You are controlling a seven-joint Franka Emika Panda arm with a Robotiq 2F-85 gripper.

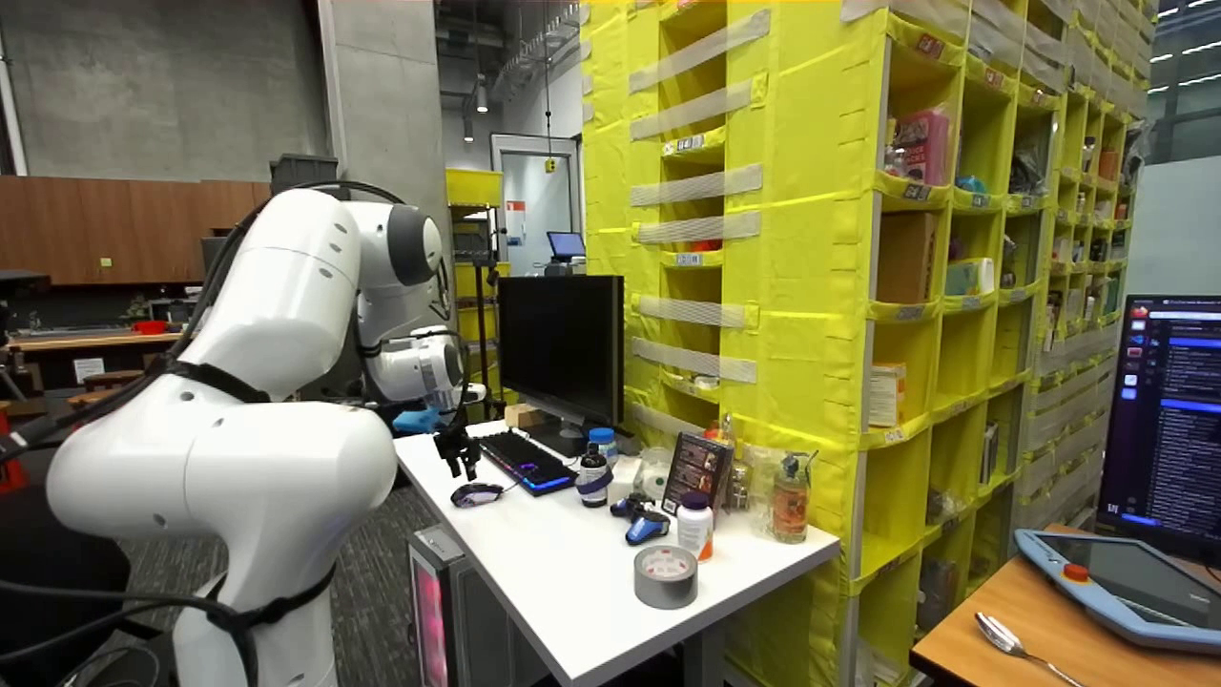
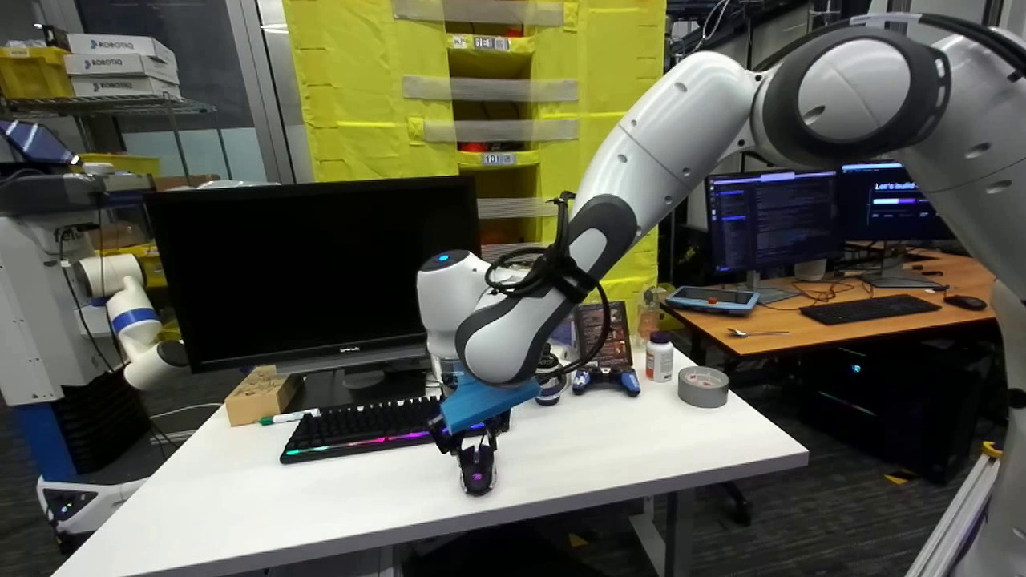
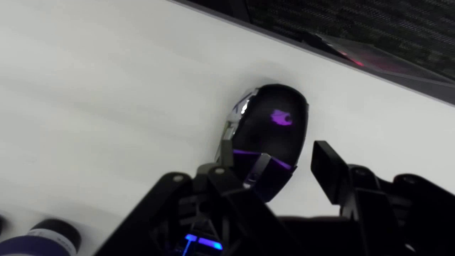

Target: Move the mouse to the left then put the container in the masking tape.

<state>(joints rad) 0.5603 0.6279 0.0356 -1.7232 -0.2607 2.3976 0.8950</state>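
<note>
White desk [image 2: 585,449] with mouse [image 3: 273,131], beside yellow shelving [image 1: 806,239].

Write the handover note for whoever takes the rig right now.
Gripper: open at the button end of the mouse; no grip visible.
The mouse lies on the white table near the keyboard.
Container: upright near the masking tape, not inside it.
Done: no step confirmed by these views.
Left: apparently, move the mouse left, then put the container in the tape.

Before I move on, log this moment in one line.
gripper: open, over mouse | mouse: on table, not gripped | container: upright, outside tape
</note>
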